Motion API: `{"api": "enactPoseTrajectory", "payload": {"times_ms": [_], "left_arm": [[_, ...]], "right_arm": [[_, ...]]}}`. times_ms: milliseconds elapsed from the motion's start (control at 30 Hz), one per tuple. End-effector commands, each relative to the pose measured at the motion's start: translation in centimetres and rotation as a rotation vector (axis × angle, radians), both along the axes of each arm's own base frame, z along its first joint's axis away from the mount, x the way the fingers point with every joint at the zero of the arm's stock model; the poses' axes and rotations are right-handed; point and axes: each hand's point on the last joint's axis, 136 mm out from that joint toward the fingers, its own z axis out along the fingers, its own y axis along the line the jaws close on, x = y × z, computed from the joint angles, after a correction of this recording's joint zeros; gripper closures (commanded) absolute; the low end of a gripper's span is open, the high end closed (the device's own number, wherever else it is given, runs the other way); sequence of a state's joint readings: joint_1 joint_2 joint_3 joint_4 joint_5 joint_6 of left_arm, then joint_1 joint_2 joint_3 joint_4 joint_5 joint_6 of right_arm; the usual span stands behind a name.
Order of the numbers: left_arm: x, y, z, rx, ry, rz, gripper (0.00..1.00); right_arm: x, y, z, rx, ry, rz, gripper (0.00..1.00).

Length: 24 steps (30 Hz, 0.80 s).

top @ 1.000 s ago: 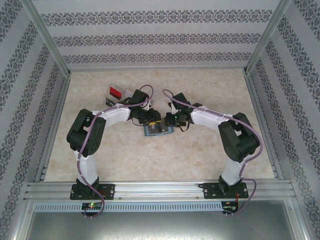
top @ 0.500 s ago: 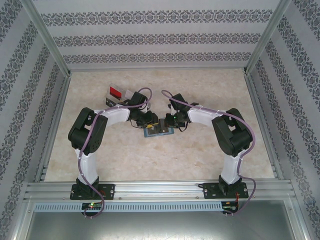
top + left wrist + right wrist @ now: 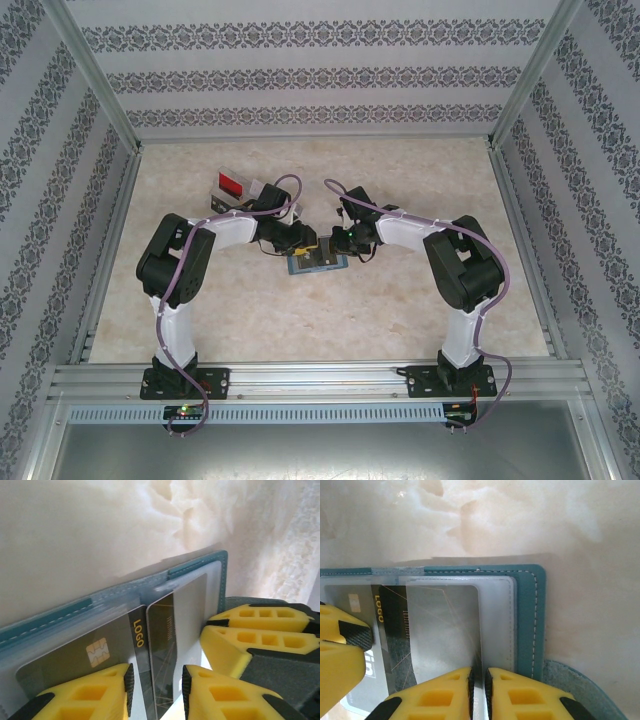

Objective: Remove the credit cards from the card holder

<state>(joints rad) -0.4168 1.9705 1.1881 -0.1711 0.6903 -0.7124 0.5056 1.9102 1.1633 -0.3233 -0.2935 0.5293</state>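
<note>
My two arms meet at the middle of the marbled table (image 3: 420, 330), both grippers down at the card holder (image 3: 318, 264), which lies open and flat there with its teal stitched border showing. My left gripper (image 3: 157, 696) stands part open, its yellow fingers (image 3: 90, 695) set apart over the cards with nothing clamped between them. In the gap between them lies the lower end of a dark lined card (image 3: 187, 605), tucked under a clear sleeve (image 3: 495, 625) on the half of the holder nearer my right gripper (image 3: 479, 692). Just beside it, on the other half, a grey-brown LOGO card (image 3: 75, 655) with a gold chip and yellow lettering sits in the holder, and the two cards' edges almost touch at the fold. My right gripper has its fingers almost together, a thin slit between the pads, and the outer edge of the lined card runs straight down into that slit. Whether the pads grip the card or the sleeve I cannot tell from the right wrist view. Seen from the left wrist, those fingers sit at the holder's outer edge. Well apart, toward the table's far left, a red card (image 3: 231, 184) lies in a clear tray (image 3: 265, 190)
</note>
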Motion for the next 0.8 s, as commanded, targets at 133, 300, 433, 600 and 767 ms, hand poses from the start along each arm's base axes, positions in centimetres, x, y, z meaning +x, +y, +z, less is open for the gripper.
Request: {"api": "enactPoseTrajectory", "payload": {"times_ms": [133, 300, 433, 600, 767], "left_arm": [[0.6, -0.2, -0.5, -0.012, 0.003, 0.005, 0.66], [0.6, -0.4, -0.8, -0.010, 0.014, 0.002, 0.65], [0.5, -0.6, -1.2, -0.006, 0.030, 0.003, 0.65], [0.5, -0.6, -1.7, 0.004, 0.044, 0.001, 0.66], [0.5, -0.8, -1.7, -0.011, 0.047, -0.010, 0.66]], "right_arm": [[-1.1, -1.1, -2.8, -0.049, 0.088, -0.026, 0.82], [-1.2, -1.2, -2.9, -0.052, 0.090, -0.025, 0.82], [-1.3, -1.2, -3.1, -0.052, 0.095, -0.024, 0.83], [-1.3, -1.0, -3.2, -0.046, 0.096, -0.017, 0.84], [-1.5, -0.9, -3.3, -0.037, 0.104, -0.012, 0.84]]}}
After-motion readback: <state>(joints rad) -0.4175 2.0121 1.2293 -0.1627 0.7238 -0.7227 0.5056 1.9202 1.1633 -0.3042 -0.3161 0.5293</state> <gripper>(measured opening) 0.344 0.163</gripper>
